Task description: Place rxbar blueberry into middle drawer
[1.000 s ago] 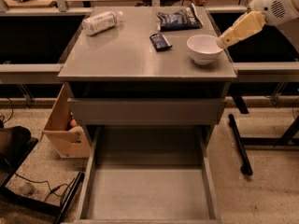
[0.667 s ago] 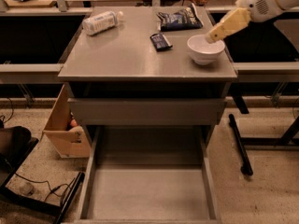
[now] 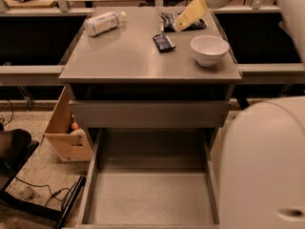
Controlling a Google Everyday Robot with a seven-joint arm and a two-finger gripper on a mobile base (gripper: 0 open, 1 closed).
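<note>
The rxbar blueberry [image 3: 163,42] is a small dark blue bar lying flat on the grey cabinet top [image 3: 124,61], left of a white bowl. My gripper [image 3: 183,22], with pale yellow tips, hangs over the back right of the top, above a crinkled chip bag and just behind and to the right of the bar. It holds nothing that I can see. The middle drawer [image 3: 93,175] is pulled out at the bottom of the view. Its flat grey floor is bare.
A white bowl [image 3: 209,50] stands at the right of the top. A blue-and-white chip bag [image 3: 196,25] lies partly behind the gripper and a plastic bottle [image 3: 101,23] lies back left. A closed drawer front [image 3: 150,113] sits above the open one. A cardboard box [image 3: 66,132] stands on the floor at the left. My arm's white body [image 3: 262,166] fills the lower right.
My gripper has swung left from beside the bowl to above the chip bag, closer to the bar. The arm's white body has come into the right foreground.
</note>
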